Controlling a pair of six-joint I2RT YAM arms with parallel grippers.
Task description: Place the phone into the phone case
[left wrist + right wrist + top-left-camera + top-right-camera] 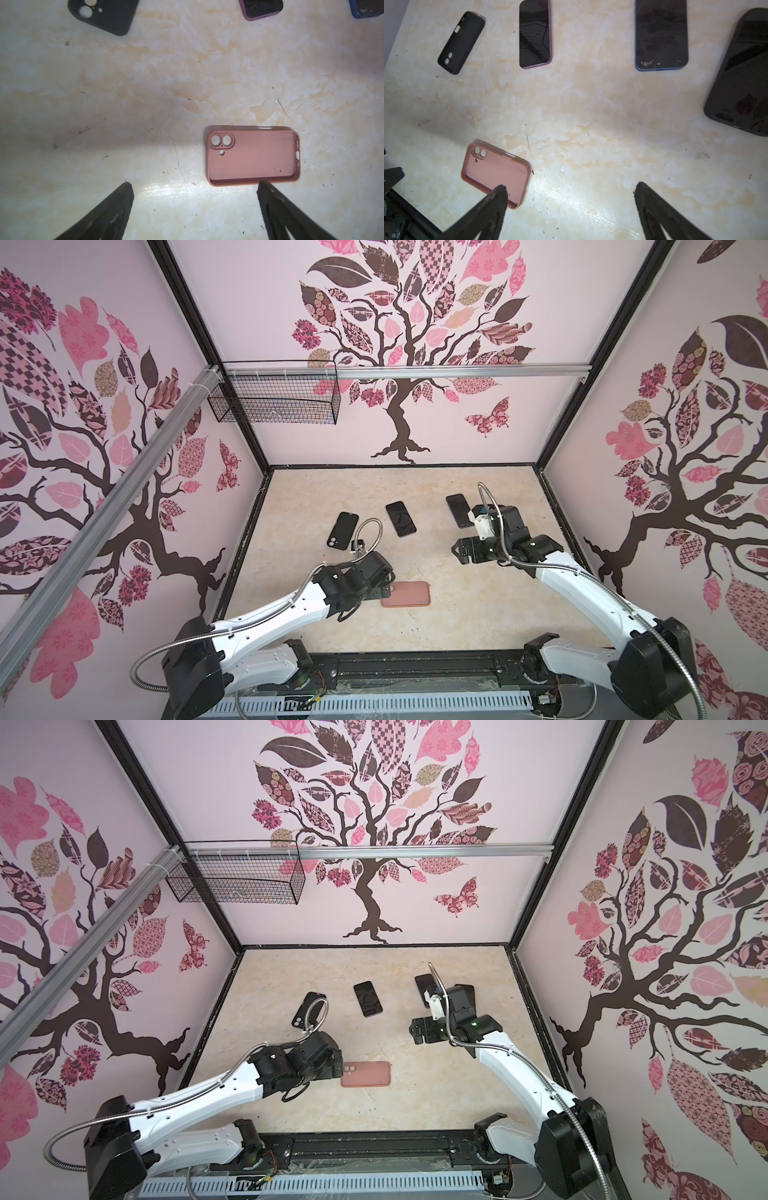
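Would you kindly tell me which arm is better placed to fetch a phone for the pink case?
Probably right. The right gripper is open, empty and nearest the black phone; the left gripper, also open, sits beside the pink case, farther from the phones.

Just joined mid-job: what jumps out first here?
The pink case lies empty, open side up, at the front of the table, the open left tool beside it. Farther back sit a black case and three dark phones in a row; the open right tool holds nothing.

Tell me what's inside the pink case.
Nothing: the pink case lies open side up, bare inside, camera holes showing. In the right wrist view the right pincer's finger covers one corner.
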